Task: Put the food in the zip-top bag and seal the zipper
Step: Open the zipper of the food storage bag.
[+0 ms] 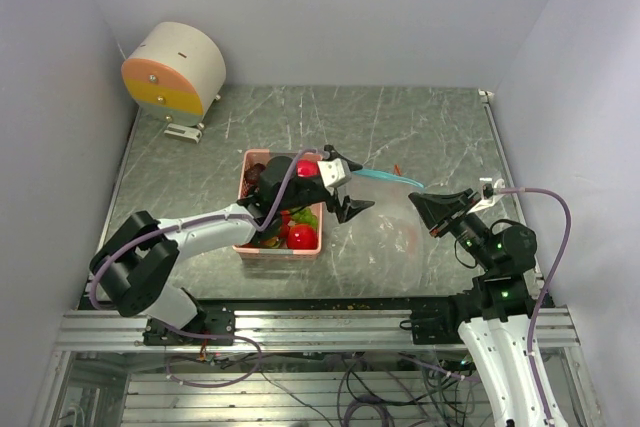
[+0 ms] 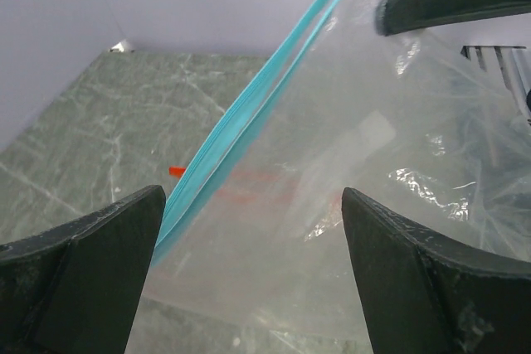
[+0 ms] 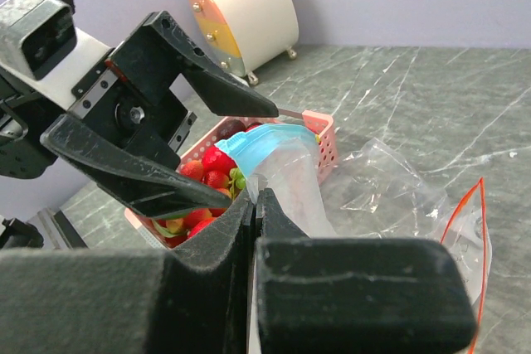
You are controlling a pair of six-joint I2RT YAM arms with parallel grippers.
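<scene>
The clear zip-top bag [image 1: 400, 232] with a blue zipper strip [image 1: 385, 176] lies right of the pink tray [image 1: 250, 162]. My right gripper [image 1: 428, 205] is shut on the bag's edge just below the zipper [image 3: 274, 140], and holds it raised. My left gripper [image 1: 352, 187] is open and empty, its jaws spread either side of the bag's zipper end [image 2: 241, 113]. The food [image 1: 302, 237], red balls and green pieces, sits in the tray; it also shows in the right wrist view [image 3: 203, 167]. No food is visible in the bag.
A white and orange cylinder [image 1: 175, 69] stands at the back left. A second clear bag, edged with a long red strip [image 2: 176, 171], lies on the grey marble table [image 1: 420, 127] partly behind the blue-zippered bag. Walls close in the table on three sides.
</scene>
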